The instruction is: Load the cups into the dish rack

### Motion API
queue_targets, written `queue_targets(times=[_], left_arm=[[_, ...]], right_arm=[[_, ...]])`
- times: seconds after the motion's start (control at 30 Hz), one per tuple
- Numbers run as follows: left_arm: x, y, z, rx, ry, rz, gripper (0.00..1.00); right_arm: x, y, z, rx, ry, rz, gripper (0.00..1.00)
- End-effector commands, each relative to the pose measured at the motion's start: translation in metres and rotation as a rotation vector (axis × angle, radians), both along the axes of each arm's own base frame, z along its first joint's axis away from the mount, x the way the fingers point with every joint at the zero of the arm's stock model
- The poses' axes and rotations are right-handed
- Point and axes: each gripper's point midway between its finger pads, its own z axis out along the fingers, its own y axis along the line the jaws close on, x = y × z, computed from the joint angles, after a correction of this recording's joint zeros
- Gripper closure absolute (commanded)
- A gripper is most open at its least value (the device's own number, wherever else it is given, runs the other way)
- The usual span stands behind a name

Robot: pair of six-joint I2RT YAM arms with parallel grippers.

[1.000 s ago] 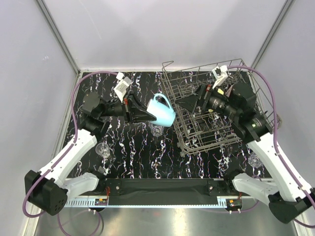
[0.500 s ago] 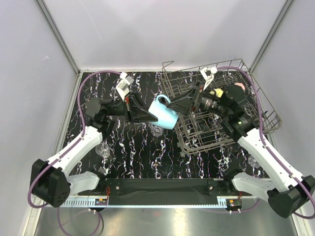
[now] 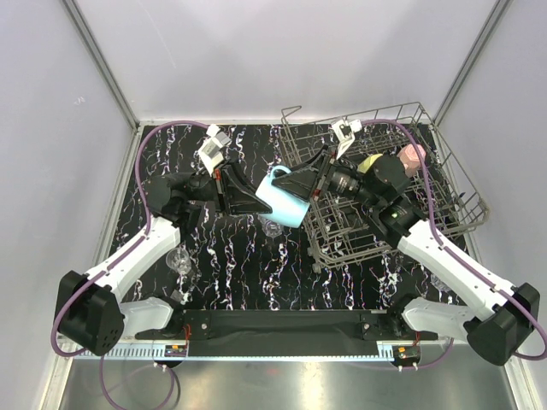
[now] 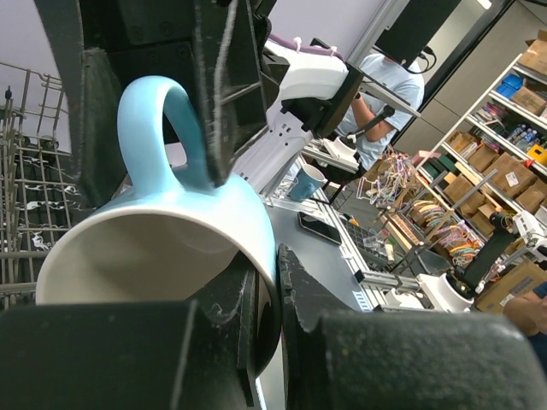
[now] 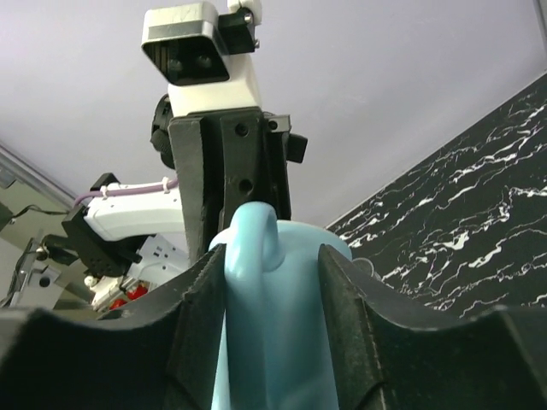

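Observation:
A light blue mug (image 3: 288, 202) hangs in the air left of the dish rack (image 3: 389, 232), handle toward the back wall. My left gripper (image 3: 259, 200) is shut on its rim, one finger inside the mouth and one outside (image 4: 280, 282). My right gripper (image 3: 297, 181) reaches in from the rack side. In the right wrist view its jaws (image 5: 273, 256) straddle the mug's handle (image 5: 252, 256): the left finger lies against the handle and a gap remains on the other side. A pale yellow cup (image 3: 373, 162) and a pink cup (image 3: 413, 155) sit in the rack's far part.
Two clear glasses stand on the black marbled table (image 3: 231, 265): one under the mug (image 3: 272, 227), another near the left arm (image 3: 179, 260). Grey walls close in the back and sides. The rack's wires (image 4: 26, 171) show at the left of the left wrist view.
My right gripper has swung left from over the rack to the blue mug, and its jaws have narrowed around the handle. The left gripper has kept its hold, barely moving.

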Motion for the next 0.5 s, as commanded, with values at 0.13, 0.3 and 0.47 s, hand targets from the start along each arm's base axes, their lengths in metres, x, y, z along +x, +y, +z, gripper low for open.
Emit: queue_targets(times=[0.13,0.3,0.47], left_arm=[[-0.005,0.003,0.017,-0.079,-0.093,0.020,1.00],[-0.005,0.003,0.017,-0.082,-0.088,0.020,1.00],[-0.001,0.001,0.015,-0.072,-0.075,0.018,0.97]], right_arm=[[0.000,0.011,0.018,0.112,-0.059,-0.045,0.54],[-0.002,0.018,0.011,0.099,-0.043,-0.033,0.77],[-0.001,0.016,0.008,0.081,-0.029,-0.054,1.00]])
